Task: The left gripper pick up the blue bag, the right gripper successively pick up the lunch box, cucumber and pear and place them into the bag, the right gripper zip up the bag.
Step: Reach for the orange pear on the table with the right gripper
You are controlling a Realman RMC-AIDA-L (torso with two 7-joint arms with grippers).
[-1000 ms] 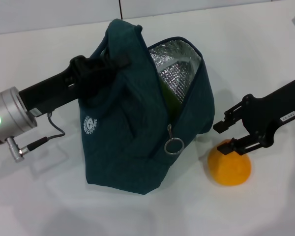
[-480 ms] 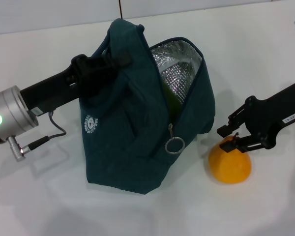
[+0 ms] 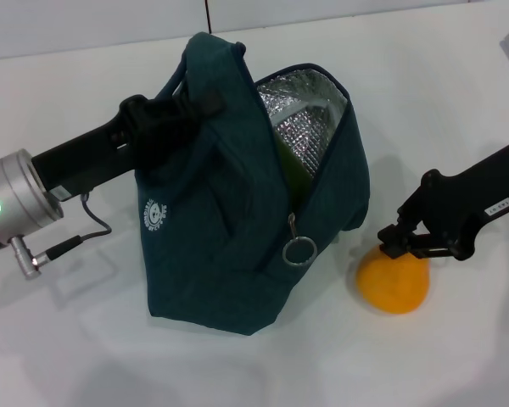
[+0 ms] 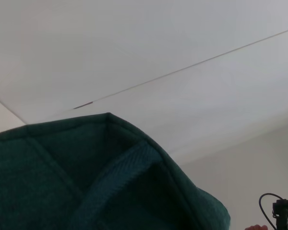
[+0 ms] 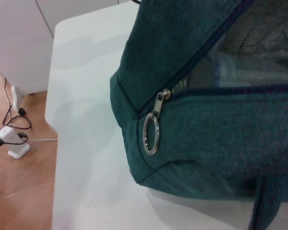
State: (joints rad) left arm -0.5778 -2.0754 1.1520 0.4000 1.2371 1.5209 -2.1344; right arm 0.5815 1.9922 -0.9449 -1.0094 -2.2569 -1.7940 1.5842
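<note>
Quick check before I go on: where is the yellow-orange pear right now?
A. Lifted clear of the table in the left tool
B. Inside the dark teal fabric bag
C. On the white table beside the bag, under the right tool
C: the yellow-orange pear sits on the white table beside the dark teal fabric bag, with the right tool at its top.

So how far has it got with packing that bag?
The left gripper holds the dark teal fabric bag upright and open. Something green shows against its foil lining, and the right wrist view shows a clear container with a blue rim inside. The right gripper is down on the yellow-orange pear, which sits on the table. Bagging the pear and pulling the ring zip remain.
</note>
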